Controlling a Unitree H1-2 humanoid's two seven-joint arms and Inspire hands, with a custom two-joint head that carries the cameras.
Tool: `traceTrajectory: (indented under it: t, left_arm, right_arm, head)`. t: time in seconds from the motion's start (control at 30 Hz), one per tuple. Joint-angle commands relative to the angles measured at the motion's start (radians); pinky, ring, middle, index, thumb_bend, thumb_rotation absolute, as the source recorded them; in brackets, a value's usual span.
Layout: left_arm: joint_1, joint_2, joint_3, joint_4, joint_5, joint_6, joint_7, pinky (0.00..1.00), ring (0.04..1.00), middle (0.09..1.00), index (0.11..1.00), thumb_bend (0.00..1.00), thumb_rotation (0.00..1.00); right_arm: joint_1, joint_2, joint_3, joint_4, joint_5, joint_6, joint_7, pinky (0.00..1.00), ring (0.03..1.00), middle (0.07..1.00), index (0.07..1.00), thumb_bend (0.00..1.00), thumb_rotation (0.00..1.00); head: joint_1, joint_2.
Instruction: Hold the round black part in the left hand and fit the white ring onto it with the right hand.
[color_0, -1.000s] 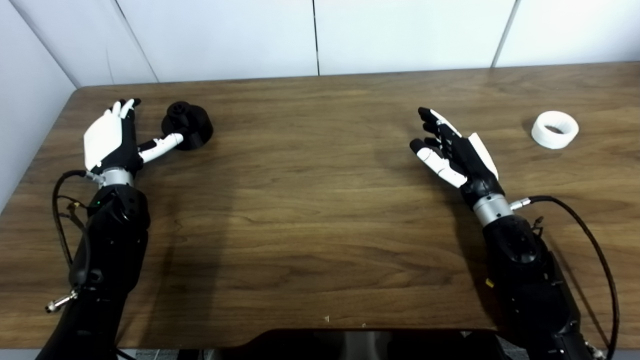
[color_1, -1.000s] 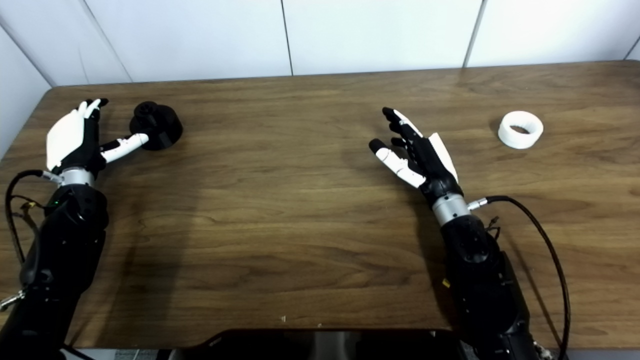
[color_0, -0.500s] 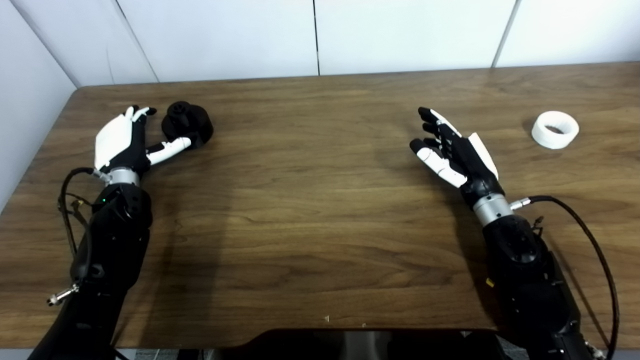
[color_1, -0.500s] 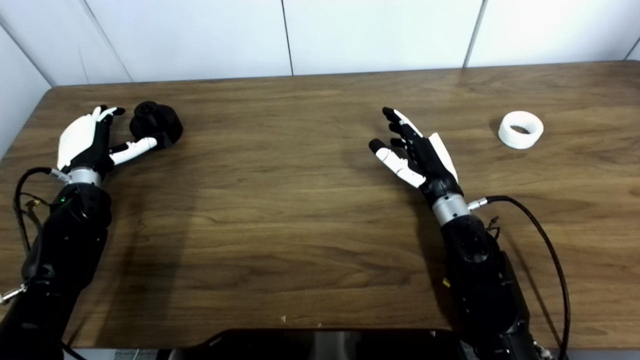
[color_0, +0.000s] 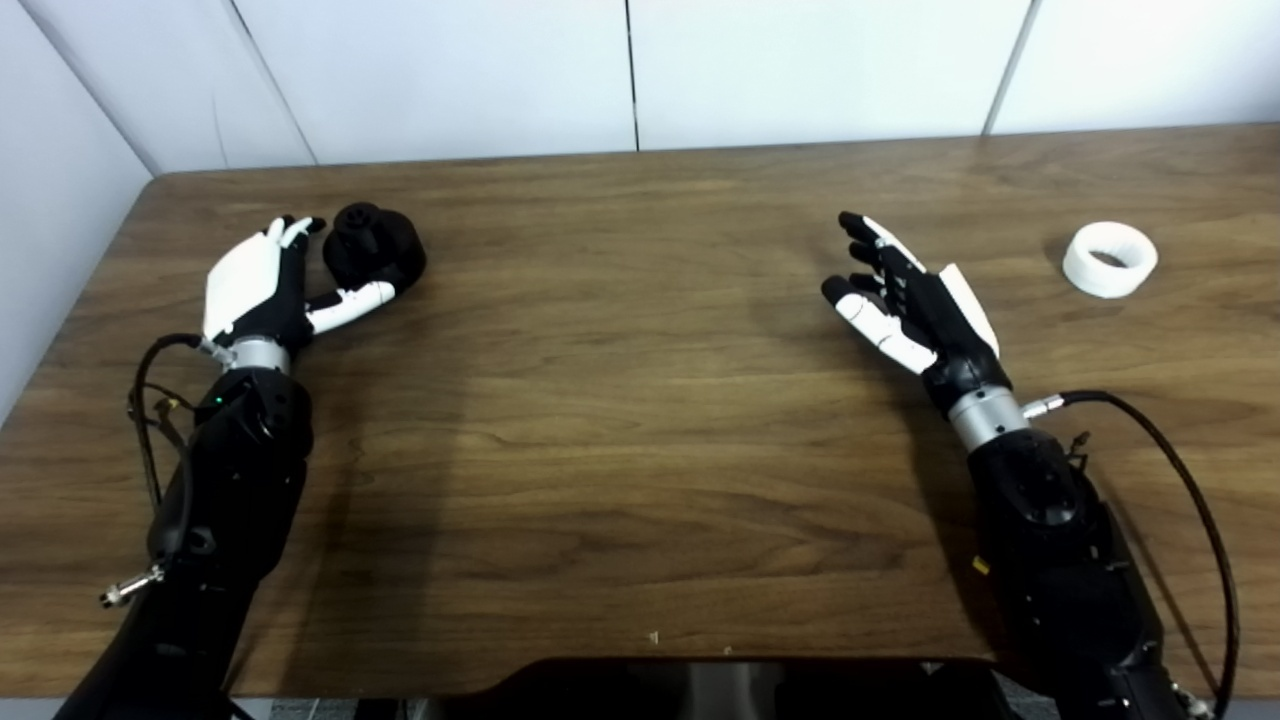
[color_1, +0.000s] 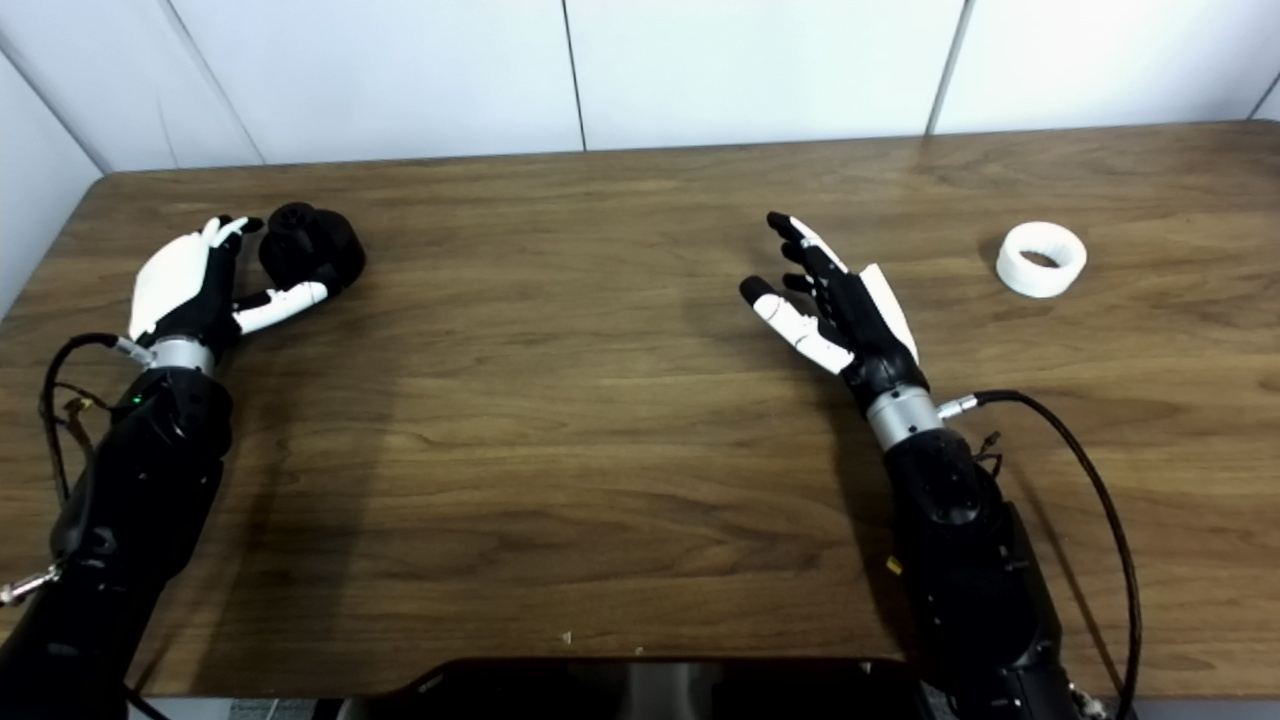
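1. My left hand (color_0: 262, 285) is spread and grasps nothing: the fingers reach up along the left side of the black part (color_0: 375, 250), their tips level with its top, and my thumb (color_0: 352, 303) stretches out along the table just in front of its base.
2. Whether thumb or fingertips touch the part I cannot tell; it sits in the gap between them.
3. The part stands upright near the table's (color_0: 640, 420) far left corner, a wide round base with a narrower hub on top, so its axis points straight up.
4. My right hand (color_0: 915, 305) is also released and empty, fingers apart and pointing toward the far left, palm turned left, raised a little over the wood right of centre.
5. The ring (color_0: 1110, 259) lies flat on the table far to the right, its hole facing up, well apart from my right hand.
6. Both forearms come in from the near edge, each trailing a black cable (color_0: 1190, 490).
7. A white panelled wall (color_0: 640, 70) runs behind the table.
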Motion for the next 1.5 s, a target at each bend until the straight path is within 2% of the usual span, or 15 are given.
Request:
traceTrajectory:
  t: [0.0,0.47,0.6,0.77,1.23,1.47]
  left_arm:
    - [-0.063,0.037,0.001,-0.001,0.012,-0.009,0.025,1.00,1.000,1.000,0.904,1.00,0.67]
    - [-0.087,0.030,-0.034,0.038,0.017,-0.001,0.022,1.00,1.000,1.000,0.912,1.00,0.68]
    - [-0.095,0.023,-0.037,0.043,0.017,0.014,0.018,1.00,1.000,1.000,0.904,1.00,0.63]
    - [-0.103,0.013,-0.035,0.048,0.008,0.011,0.025,1.00,1.000,1.000,0.802,1.00,0.50]
    - [-0.111,-0.007,-0.031,0.075,0.001,-0.009,0.087,1.00,1.000,1.000,0.731,0.96,0.38]
    - [-0.111,-0.012,-0.028,0.091,-0.011,-0.030,0.110,1.00,1.000,1.000,0.700,0.97,0.38]
  right_arm:
    - [-0.033,-0.004,-0.006,-0.039,0.004,-0.013,-0.003,0.87,0.935,0.945,0.920,0.61,0.69]
    - [-0.030,-0.011,-0.007,-0.059,-0.005,0.003,-0.005,0.86,0.929,0.940,0.919,0.65,0.72]
    - [-0.029,-0.013,-0.008,-0.061,-0.002,0.000,-0.004,0.86,0.928,0.936,0.917,0.66,0.72]
    - [-0.027,-0.014,-0.011,-0.061,0.003,-0.001,-0.003,0.87,0.927,0.933,0.917,0.66,0.72]
    - [-0.025,-0.023,-0.008,-0.070,-0.005,0.009,-0.004,0.84,0.918,0.930,0.917,0.68,0.73]
    - [-0.028,-0.026,-0.007,-0.072,-0.015,0.014,-0.008,0.84,0.910,0.925,0.912,0.65,0.72]
  head:
    - [-0.001,0.001]
    - [-0.014,0.005]
    - [-0.015,0.006]
    - [-0.017,0.007]
    - [-0.022,0.011]
    - [-0.023,0.012]
